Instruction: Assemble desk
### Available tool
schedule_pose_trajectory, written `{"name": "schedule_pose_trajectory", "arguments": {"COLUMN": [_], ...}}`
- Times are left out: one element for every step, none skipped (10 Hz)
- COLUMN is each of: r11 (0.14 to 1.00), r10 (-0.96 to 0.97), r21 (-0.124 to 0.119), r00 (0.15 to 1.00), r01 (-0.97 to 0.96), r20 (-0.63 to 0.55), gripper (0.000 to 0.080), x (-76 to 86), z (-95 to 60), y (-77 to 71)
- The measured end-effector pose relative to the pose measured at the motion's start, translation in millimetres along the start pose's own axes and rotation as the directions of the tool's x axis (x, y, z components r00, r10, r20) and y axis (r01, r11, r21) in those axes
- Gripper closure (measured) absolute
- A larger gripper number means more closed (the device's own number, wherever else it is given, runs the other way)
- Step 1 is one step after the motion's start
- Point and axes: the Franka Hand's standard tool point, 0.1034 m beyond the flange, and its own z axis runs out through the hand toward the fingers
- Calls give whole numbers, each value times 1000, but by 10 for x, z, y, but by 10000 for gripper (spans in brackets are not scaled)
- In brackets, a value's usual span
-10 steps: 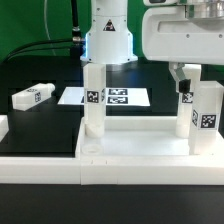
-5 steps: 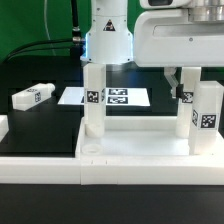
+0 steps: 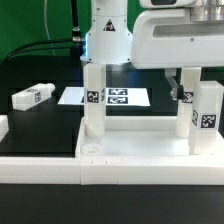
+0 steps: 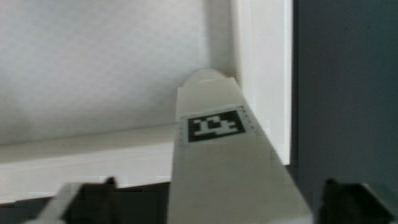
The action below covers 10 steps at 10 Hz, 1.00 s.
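The white desk tabletop (image 3: 130, 150) lies tray-side up at the exterior view's right. Three legs stand upright in it: one at the left (image 3: 94, 100), one at the right (image 3: 185, 115) and a nearer one (image 3: 208, 108). A loose tagged leg (image 3: 32, 96) lies on the black table at the left. My gripper (image 3: 181, 88) hangs over the top of the nearer leg. In the wrist view that tagged leg (image 4: 217, 125) rises between my dark fingers (image 4: 89, 200), and a narrow gap shows at its side. The gripper (image 4: 221, 186) is open around it, above the tabletop's corner (image 4: 107, 60).
The marker board (image 3: 105, 97) lies flat behind the tabletop, in front of the robot's base (image 3: 108, 40). A low white border rail (image 3: 40, 168) runs along the front and another (image 3: 3, 125) sits at the left edge.
The arm has stayed at the same height over the nearer leg. The fingers now stand closer to the leg than before. Legs and tabletop have not moved.
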Motion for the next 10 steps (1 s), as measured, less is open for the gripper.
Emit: {"name": "schedule_pose_trajectory", "arguments": {"r11": [1000,1000,1000,999,989,965,923,880,839,741], "r10": [12,26,26,43,151,261,385,475,544,671], "r21": [0,0,0,2,4,7,9,11,16,22], "r00": [1000,1000,1000,999,989,965,923,880,839,741], "r01": [-12,-26,-26,-43,-151,-261,-385,-475,-544,-671], "r20": [0,0,0,0,0,1,4,5,8,18], "gripper": [318,515,512,512,512,512,512,512,512,512], "x": [0,0,0,0,4,9,7,7,5,-5], "z": [0,0,0,1,0,0,2,2,3,7], "y": [0,1,1,0,4,14,10,14,12,-3]}}
